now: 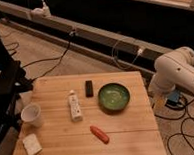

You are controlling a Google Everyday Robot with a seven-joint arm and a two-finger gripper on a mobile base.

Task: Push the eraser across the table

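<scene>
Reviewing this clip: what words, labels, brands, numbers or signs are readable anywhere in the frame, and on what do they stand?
No text here can be read.
The white bar on the table: dark marks, too blurred to read.
The eraser, bowl, cup, orange stick and sponge block: no text visible.
The tool, off the table's right edge under the white arm: no legible marking.

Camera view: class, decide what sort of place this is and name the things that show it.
Probably a robot test lab, not a home. A white robot arm stands beside a wooden table, and loose cables trail over the floor. The gripper is out of view.
</scene>
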